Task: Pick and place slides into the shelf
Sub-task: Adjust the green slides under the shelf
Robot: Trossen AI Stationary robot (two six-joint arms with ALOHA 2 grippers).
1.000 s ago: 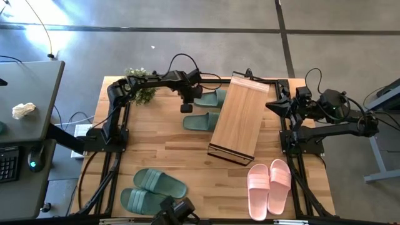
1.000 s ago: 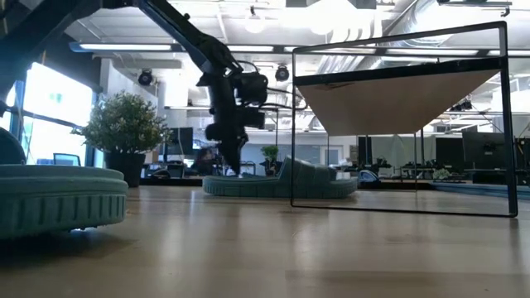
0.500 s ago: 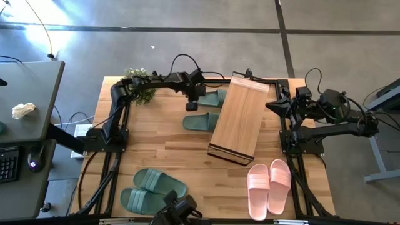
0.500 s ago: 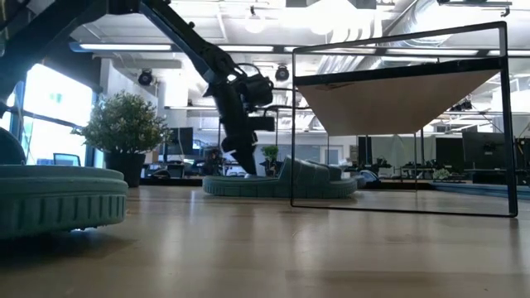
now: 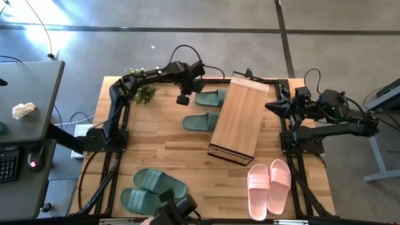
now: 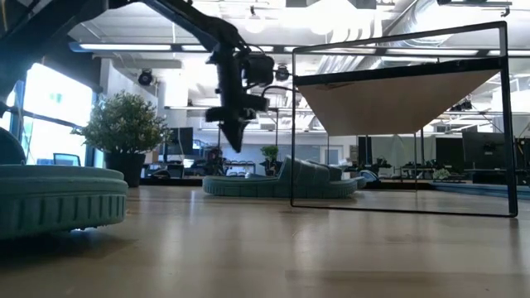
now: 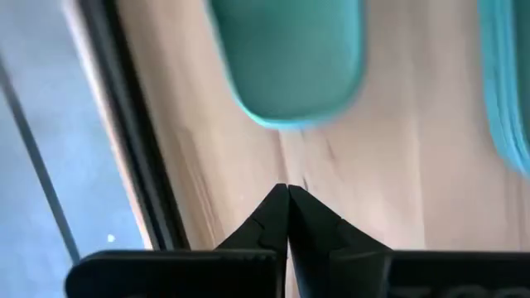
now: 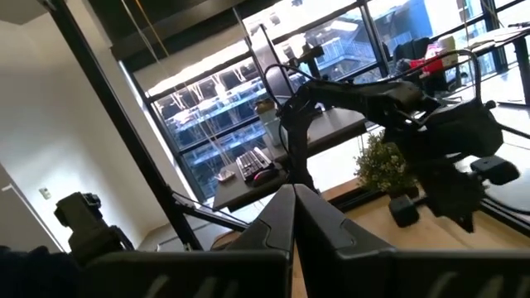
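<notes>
My left gripper (image 5: pixel 183 99) is shut and empty, raised above the table just left of the heel end of the far green slide (image 5: pixel 210 97). That slide also shows in the left wrist view (image 7: pixel 286 58), beyond my left gripper (image 7: pixel 287 192). A second green slide (image 5: pixel 201 120) lies flat beside the shelf (image 5: pixel 239 117), which stands slantwise mid-table. A green pair (image 5: pixel 153 189) lies near left, and a pink pair (image 5: pixel 270 185) near right. My right gripper (image 5: pixel 275 105) waits shut at the table's right side, and in the right wrist view (image 8: pixel 294 192) its fingers are closed.
A small potted plant (image 5: pixel 140 87) stands at the far left corner, close behind my left arm. In the low view the shelf's dark frame (image 6: pixel 397 116) stands right of my left gripper (image 6: pixel 234 136). Bare wood lies between the shelf and the near pairs.
My left gripper first dipped toward the far green slide, then rose and drew back toward the table's far left. It is now well above the table. Both slides by the shelf lie where they were.
</notes>
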